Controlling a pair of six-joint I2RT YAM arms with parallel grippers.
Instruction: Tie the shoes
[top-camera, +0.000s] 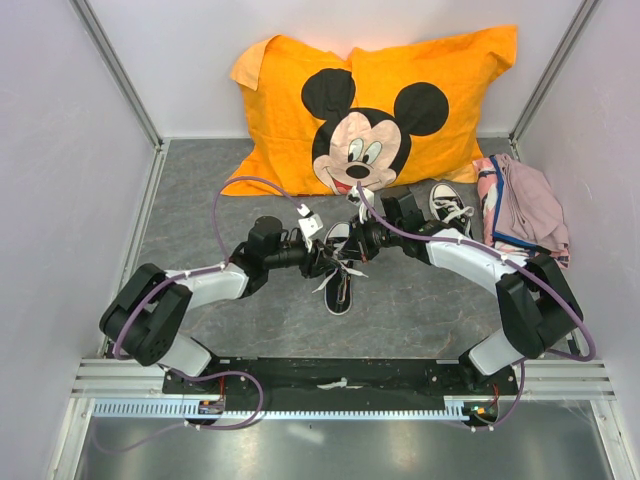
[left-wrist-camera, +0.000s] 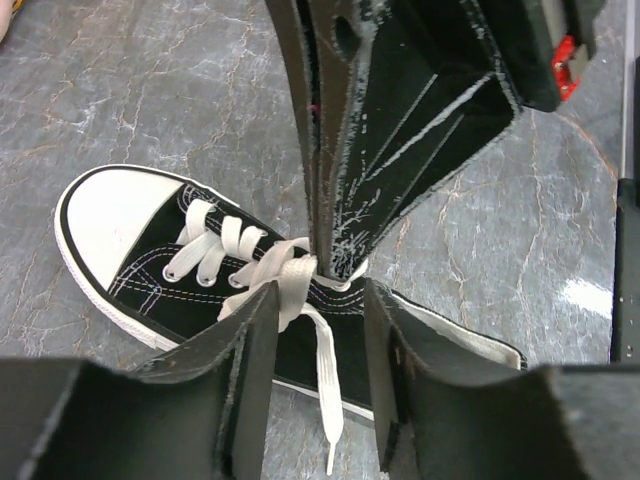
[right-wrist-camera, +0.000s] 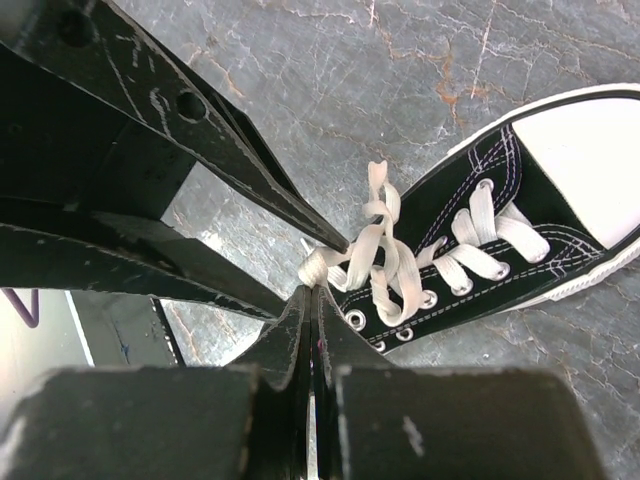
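Note:
One black sneaker (top-camera: 338, 285) with a white toe cap lies mid-table, toe toward the pillow; it also shows in the left wrist view (left-wrist-camera: 110, 220) and the right wrist view (right-wrist-camera: 560, 160). My right gripper (right-wrist-camera: 312, 290) is shut on a bunch of its white lace (right-wrist-camera: 322, 268) just above the top eyelets. My left gripper (left-wrist-camera: 320, 350) is open, its fingers either side of a loose hanging lace end (left-wrist-camera: 327, 375), with the left pad against the lace loop. In the top view both grippers, left (top-camera: 325, 262) and right (top-camera: 350, 243), meet over this shoe. The second sneaker (top-camera: 450, 207) stands at the right.
An orange Mickey Mouse pillow (top-camera: 360, 110) leans at the back. A pink cloth (top-camera: 522, 205) lies at the right wall beside the second sneaker. Grey walls and metal frame rails enclose the grey marbled table (top-camera: 420, 310).

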